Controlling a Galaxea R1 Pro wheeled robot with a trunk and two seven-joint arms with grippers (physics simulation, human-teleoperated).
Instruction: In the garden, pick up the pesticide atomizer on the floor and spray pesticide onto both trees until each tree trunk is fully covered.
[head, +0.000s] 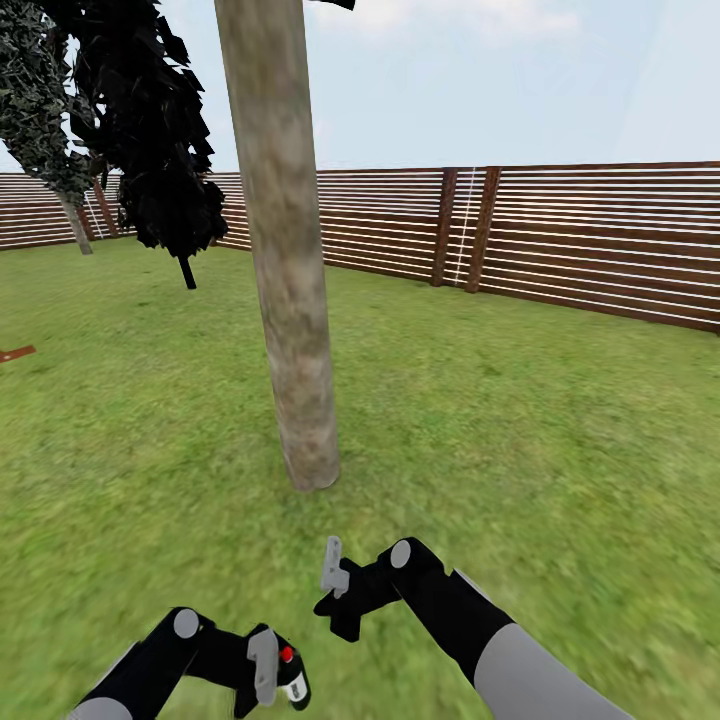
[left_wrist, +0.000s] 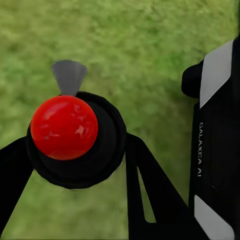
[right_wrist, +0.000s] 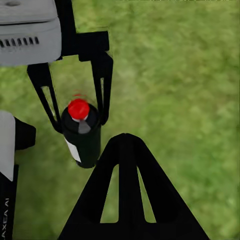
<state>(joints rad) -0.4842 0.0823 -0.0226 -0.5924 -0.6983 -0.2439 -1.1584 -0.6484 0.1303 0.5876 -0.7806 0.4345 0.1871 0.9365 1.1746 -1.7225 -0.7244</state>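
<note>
In the head view a thick mottled grey-brown tree trunk (head: 290, 300) rises from the lawn straight ahead of me. Low down, my left gripper (head: 275, 675) is shut on the pesticide atomizer (head: 292, 682), a small black bottle with a red knob on top and a white label. The left wrist view looks down on that atomizer (left_wrist: 70, 132) between its fingers (left_wrist: 150, 190), with a grey nozzle pointing out over the grass. My right gripper (head: 338, 600) hovers shut and empty between the atomizer and the trunk's base. Its wrist view shows the atomizer (right_wrist: 82, 135) held by the left gripper (right_wrist: 77, 120).
Another tree with a leaning grey trunk (head: 75, 225) stands far left near the fence, beside a dark-foliaged one (head: 160, 150). A brown slatted fence (head: 600, 240) closes the lawn behind. A small reddish-brown piece (head: 15, 352) lies on the grass at the left edge.
</note>
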